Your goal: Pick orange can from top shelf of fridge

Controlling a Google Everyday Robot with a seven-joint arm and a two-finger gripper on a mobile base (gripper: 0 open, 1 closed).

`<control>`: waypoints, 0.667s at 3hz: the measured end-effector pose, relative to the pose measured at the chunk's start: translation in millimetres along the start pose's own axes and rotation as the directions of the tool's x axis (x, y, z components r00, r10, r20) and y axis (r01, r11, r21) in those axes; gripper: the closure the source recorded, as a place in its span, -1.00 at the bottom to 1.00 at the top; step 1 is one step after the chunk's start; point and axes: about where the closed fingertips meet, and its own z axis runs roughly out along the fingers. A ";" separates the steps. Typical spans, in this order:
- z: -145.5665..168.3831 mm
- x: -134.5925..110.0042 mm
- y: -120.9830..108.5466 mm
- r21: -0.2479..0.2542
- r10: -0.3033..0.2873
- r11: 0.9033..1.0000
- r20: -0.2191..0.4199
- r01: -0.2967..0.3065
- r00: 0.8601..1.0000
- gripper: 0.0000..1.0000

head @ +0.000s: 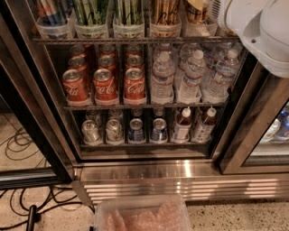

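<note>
Gripper (221, 16) up at 1 o'clock, near the orange can (165, 10) at 12 on the fridge's (149, 171) top shelf (135, 40), grip state impossible to tell.

Warm, dim light fills the fridge (253, 131). Glare shines on its steel base (185, 170). The left floor (13, 200) lies in fair light. The white arm (264, 31) looks bright at top right; the gripper is out of sight there.
</note>
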 end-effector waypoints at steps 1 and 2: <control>0.0 0.0 0.0 0.000 0.000 1.000 0.000 0.000 1.000 1.00; -3.3 2.5 0.6 0.013 0.008 1.000 -0.002 -0.007 1.000 1.00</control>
